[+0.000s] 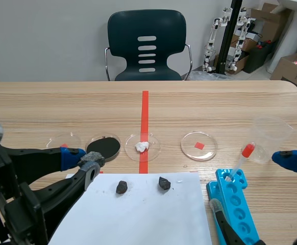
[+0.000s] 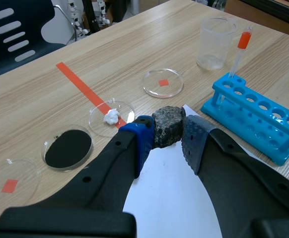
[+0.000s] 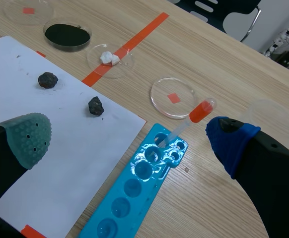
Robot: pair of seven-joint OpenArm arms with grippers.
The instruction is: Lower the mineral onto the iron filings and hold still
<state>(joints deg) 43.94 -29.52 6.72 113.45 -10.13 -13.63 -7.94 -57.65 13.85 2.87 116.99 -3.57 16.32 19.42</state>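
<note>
Left jaws pinch the mineral (image 2: 168, 126) near the iron filings (image 2: 68, 148) — perhaps shallowly; a slip would scatter them. Right jaws gape, empty.

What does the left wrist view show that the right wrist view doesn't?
Only left wrist: the mineral clamped in the left gripper. Only right wrist: two loose rocks on the paper. Both: the filings dish, the white-lump dish, the blue rack and the dropper.
</note>
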